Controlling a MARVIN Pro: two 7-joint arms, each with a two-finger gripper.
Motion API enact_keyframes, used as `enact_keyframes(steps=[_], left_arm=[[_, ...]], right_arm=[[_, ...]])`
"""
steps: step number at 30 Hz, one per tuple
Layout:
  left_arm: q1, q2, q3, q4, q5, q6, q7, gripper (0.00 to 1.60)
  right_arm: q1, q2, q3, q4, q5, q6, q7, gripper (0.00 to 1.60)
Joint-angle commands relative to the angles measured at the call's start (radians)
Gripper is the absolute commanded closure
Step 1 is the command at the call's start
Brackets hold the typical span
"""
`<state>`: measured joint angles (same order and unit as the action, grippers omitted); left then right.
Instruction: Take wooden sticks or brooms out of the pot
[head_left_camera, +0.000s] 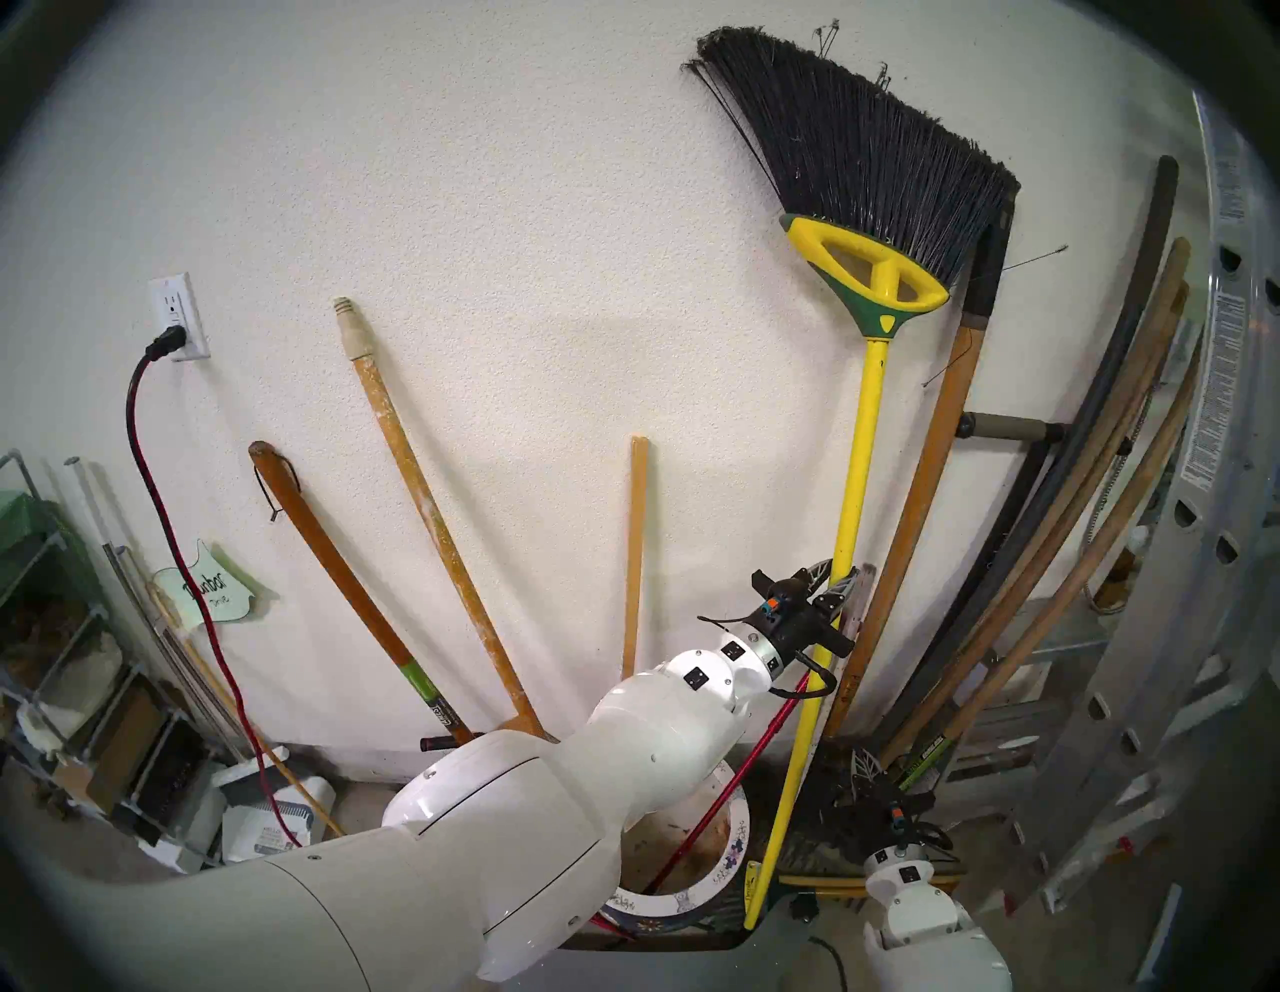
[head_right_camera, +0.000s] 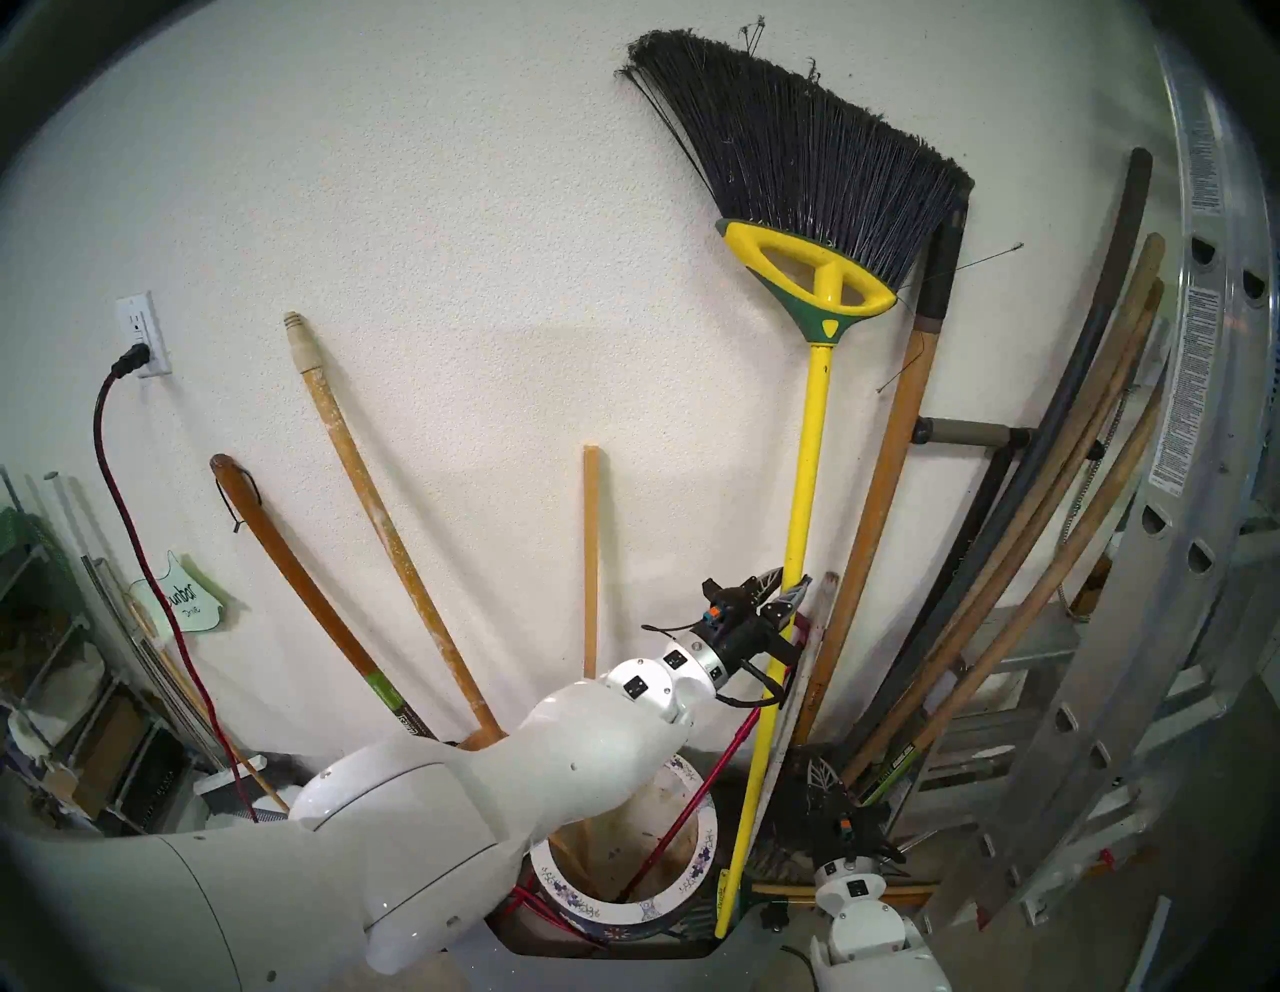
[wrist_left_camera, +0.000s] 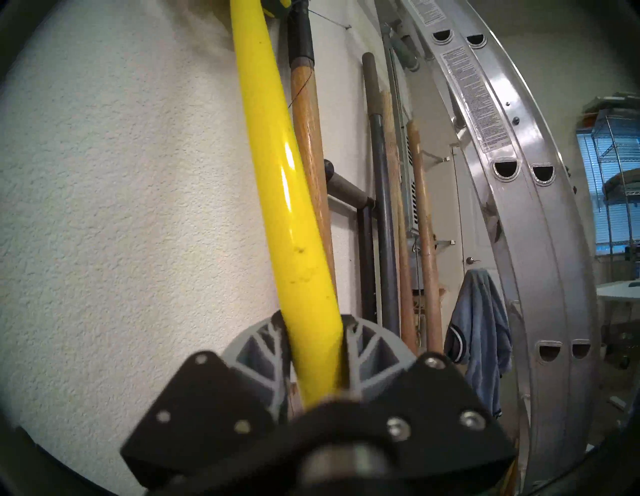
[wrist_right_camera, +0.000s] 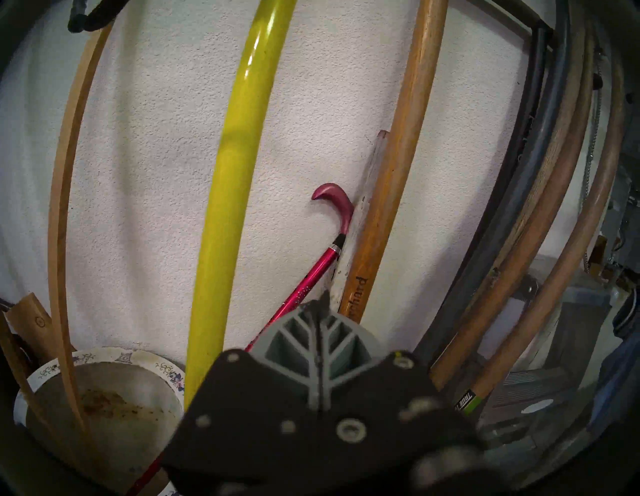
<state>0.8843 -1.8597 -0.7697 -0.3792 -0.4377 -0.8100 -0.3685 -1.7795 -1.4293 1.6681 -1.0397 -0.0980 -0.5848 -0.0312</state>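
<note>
broom (head_left_camera: 859, 443), glossy yellow round handle, clamped by ribbed left end effector (head_left_camera: 834, 582).

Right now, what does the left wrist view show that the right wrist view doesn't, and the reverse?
Left wrist only: the left gripper shut on the broom's bright yellow handle, a blue-grey cloth hanging, and the silver aluminium ladder rail.

Right wrist only: the flower-rimmed white ceramic pot, the thin red metal cane with its curved grip, the thin pale wooden slat, and the shut, empty right gripper.

Both: the yellow handle, the textured white wall, and brown wooden tool handles.
</note>
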Motion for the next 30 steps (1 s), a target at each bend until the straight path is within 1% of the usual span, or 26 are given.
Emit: enact_keyframes(steps=[1, 3, 4, 12, 14, 16, 17, 19, 20, 23, 26, 29, 30], left_arm=[[0.02, 0.009, -0.004, -0.115, -0.015, -0.056, -0.048, 0.0], [0.041, 0.022, -0.002, -0.159, -0.02, -0.051, -0.064, 0.0], [0.041, 0.018, -0.002, -0.155, -0.023, -0.055, -0.07, 0.0], [0.101, 0.06, 0.006, -0.284, -0.035, -0.009, -0.088, 0.0], [0.112, 0.069, 0.006, -0.304, -0.036, -0.003, -0.082, 0.0], [0.132, 0.096, 0.01, -0.352, -0.033, 0.013, -0.074, 0.0], [0.132, 0.098, 0.008, -0.346, -0.036, 0.008, -0.075, 0.0], [0.154, 0.127, 0.009, -0.394, -0.033, 0.025, -0.065, 0.0], [0.157, 0.133, 0.007, -0.396, -0.033, 0.024, -0.065, 0.0], [0.186, 0.174, 0.007, -0.455, -0.026, 0.054, -0.045, 0.0], [0.203, 0.199, 0.008, -0.495, -0.021, 0.079, -0.026, 0.0], [0.231, 0.234, 0.015, -0.576, -0.005, 0.131, 0.007, 0.0], [0.232, 0.236, 0.016, -0.58, -0.001, 0.138, 0.013, 0.0]], right_arm=[[0.024, 0.002, 0.003, 0.016, 0.005, -0.006, -0.001, 1.6], [0.031, 0.003, 0.006, 0.023, 0.009, -0.008, -0.001, 1.6], [0.033, 0.004, 0.007, 0.024, 0.01, -0.008, -0.001, 1.6], [0.042, 0.016, 0.018, 0.034, 0.023, -0.01, 0.004, 1.6], [0.044, 0.017, 0.019, 0.038, 0.025, -0.01, 0.005, 1.6], [0.045, 0.018, 0.021, 0.04, 0.027, -0.011, 0.007, 1.6], [0.046, 0.019, 0.021, 0.041, 0.027, -0.011, 0.007, 1.6], [0.047, 0.019, 0.023, 0.042, 0.029, -0.011, 0.008, 1.6], [0.048, 0.019, 0.023, 0.043, 0.029, -0.011, 0.009, 1.6], [0.053, 0.019, 0.024, 0.047, 0.032, -0.011, 0.012, 1.6], [0.058, 0.018, 0.022, 0.051, 0.033, -0.011, 0.016, 1.6], [0.062, 0.017, 0.02, 0.055, 0.035, -0.014, 0.021, 1.6], [0.063, 0.016, 0.02, 0.056, 0.035, -0.015, 0.022, 1.6]])
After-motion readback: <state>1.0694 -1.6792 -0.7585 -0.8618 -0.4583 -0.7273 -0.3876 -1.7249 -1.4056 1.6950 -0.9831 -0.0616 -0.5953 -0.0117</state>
